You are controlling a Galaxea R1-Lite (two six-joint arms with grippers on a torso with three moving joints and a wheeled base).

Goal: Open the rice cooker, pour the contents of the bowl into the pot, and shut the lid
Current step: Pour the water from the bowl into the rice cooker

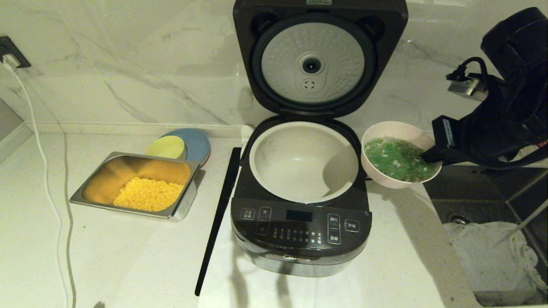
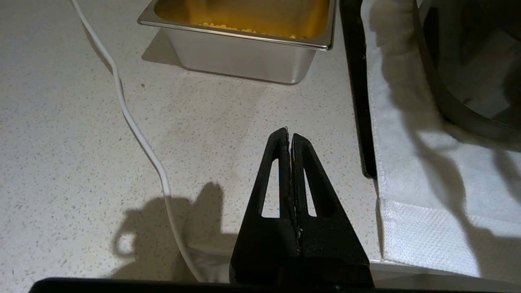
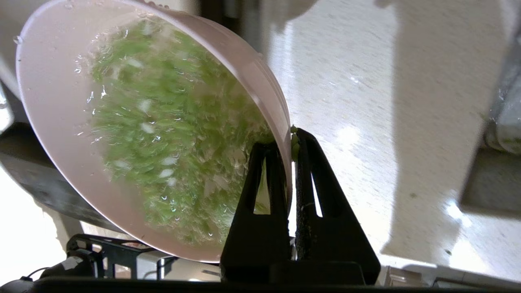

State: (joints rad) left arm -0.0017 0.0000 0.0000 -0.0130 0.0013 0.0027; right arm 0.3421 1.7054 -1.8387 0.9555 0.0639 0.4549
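The cooker [image 1: 301, 201] sits nearest, its button panel at the front edge of the counter [image 1: 128, 256], standing on a white cloth [image 2: 427, 195] with its lid [image 1: 319, 60] swung fully up and the dimpled silver underside facing forward. The cream pot [image 1: 304, 160] inside looks empty. Just right of its rim the bowl [image 1: 400, 154] is held in the air by the right gripper [image 3: 290, 142], whose fingers are closed on the bowl's wall, one inside among the wet greens [image 3: 163, 134] and one outside. The bowl looks light and stiff, but it is glossy and wet, so a pinch on a thin rim is likely to slip or pivot as it tips; the hold wants to stay firm and the tilt slow. The greens appear to sit in water, though blur in the wrist view leaves that uncertain, and liquid would slosh toward the low side and run out first. The bowl should come further over the pot before tipping, or the spill lands on the cooker's rim or the counter. The left gripper [image 2: 290, 136] hangs idle above the counter near the corn tray [image 1: 137, 184], fingers pressed together and holding nothing.
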